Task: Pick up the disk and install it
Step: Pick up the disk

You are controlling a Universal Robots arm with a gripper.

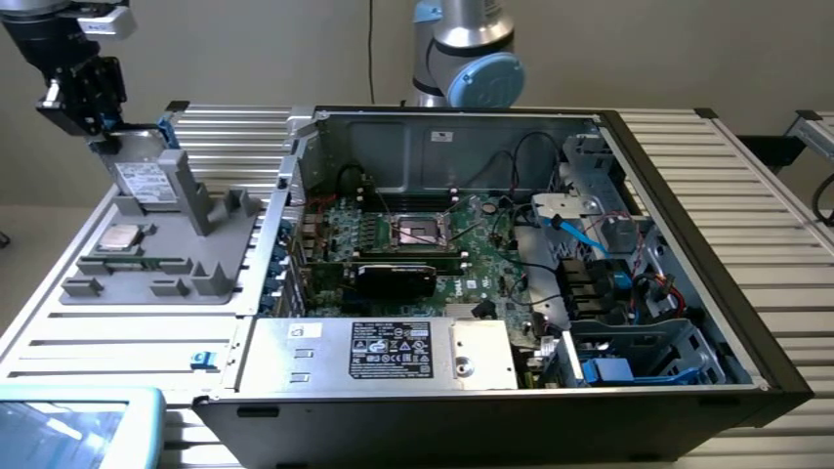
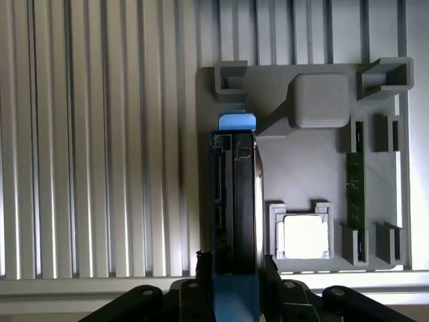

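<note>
Here, the pincer (image 1: 107, 135) hangs over the far corner of the table (image 1: 763, 205) on the exterior view's left, above a grey fixture tray (image 1: 163, 278) that lies along that edge of the table. The disk (image 1: 144, 184) stands on edge at the far end of this tray, tilted, with its white label facing the exterior camera and a grey upright stand (image 1: 198, 195) by its right edge in that view.

The pincer is closed on the disk's upper end. In the wrist view, its two black fingers (image 2: 204, 272) press on either side of the disk (image 2: 234, 194), which is seen edge-on with a blue rail running between them. A blue tab (image 2: 237, 121) sticks out at the disk's other end. Whether the disk has left its seat in the tray, I cannot tell.

Beside the disk on the tray (image 2: 301, 161) lie a square silver processor chip (image 2: 306, 236) in its own pocket and a green memory stick (image 2: 354, 188) in a slot.

The open computer case (image 1: 450, 147) takes up the middle of the table, just beside the tray, with a silver box with a black label (image 1: 391, 352) along its near side.
</note>
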